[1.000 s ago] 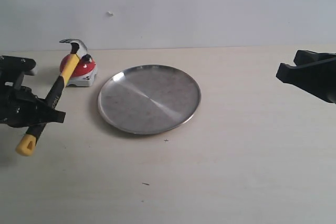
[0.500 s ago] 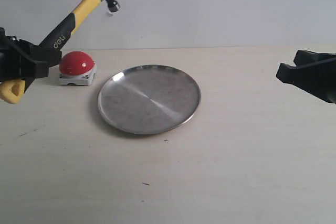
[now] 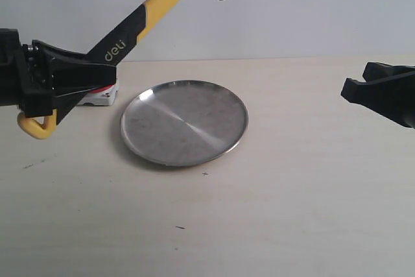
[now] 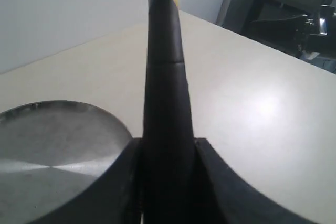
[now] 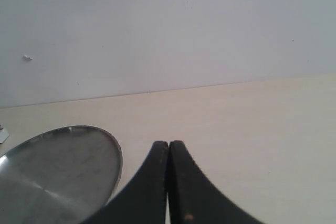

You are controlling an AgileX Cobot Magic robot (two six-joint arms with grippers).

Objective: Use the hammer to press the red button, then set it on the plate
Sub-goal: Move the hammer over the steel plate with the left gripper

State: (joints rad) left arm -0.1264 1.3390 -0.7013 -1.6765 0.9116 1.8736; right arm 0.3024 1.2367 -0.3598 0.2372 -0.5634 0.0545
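Observation:
My left gripper [image 3: 96, 69] is shut on the black grip of the hammer [image 3: 139, 21] and holds it off the table. The handle slants up to the right, with the yellow loop low at the left and the dark head high above the plate's far edge. In the left wrist view the hammer's handle [image 4: 165, 98] runs straight out between the jaws of the left gripper [image 4: 168, 148]. The red button [image 3: 102, 97] is mostly hidden behind that gripper; only a sliver shows. The silver plate [image 3: 185, 121] lies bare, also seen as plate [image 4: 52, 150] and plate [image 5: 52, 177]. My right gripper [image 3: 363, 89] [image 5: 169, 146] hovers shut and empty at the right.
The pale table [image 3: 272, 212] runs to a white wall at the back. Beyond the table's edge in the left wrist view stands dark equipment [image 4: 294, 22].
Earlier the hammer's head rested on the red button. My left gripper has lifted it and swung it up and right toward the plate. The right arm has not moved.

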